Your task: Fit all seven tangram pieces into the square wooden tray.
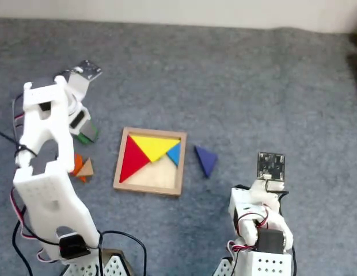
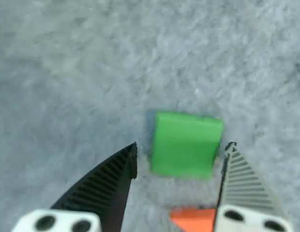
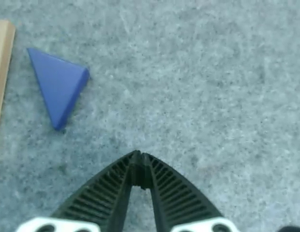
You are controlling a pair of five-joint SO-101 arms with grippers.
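Note:
The square wooden tray (image 1: 176, 187) lies mid-table and holds a red triangle (image 1: 132, 158), a yellow triangle (image 1: 154, 145) and a small light-blue triangle (image 1: 174, 153). A dark blue triangle (image 1: 206, 160) (image 3: 58, 91) lies on the carpet just right of the tray. My left gripper (image 2: 181, 150) is open, its fingers on either side of a green square (image 2: 186, 143) (image 1: 86, 135) left of the tray. An orange piece (image 2: 193, 219) (image 1: 78, 164) and a tan triangle (image 1: 86, 168) lie close by. My right gripper (image 3: 141, 166) is shut on nothing, over bare carpet near the dark blue triangle.
Grey carpet covers the table, with open room behind the tray and to its right. The left arm's white body (image 1: 46, 172) stands over the pieces at the left. The right arm (image 1: 262, 224) sits at the front right.

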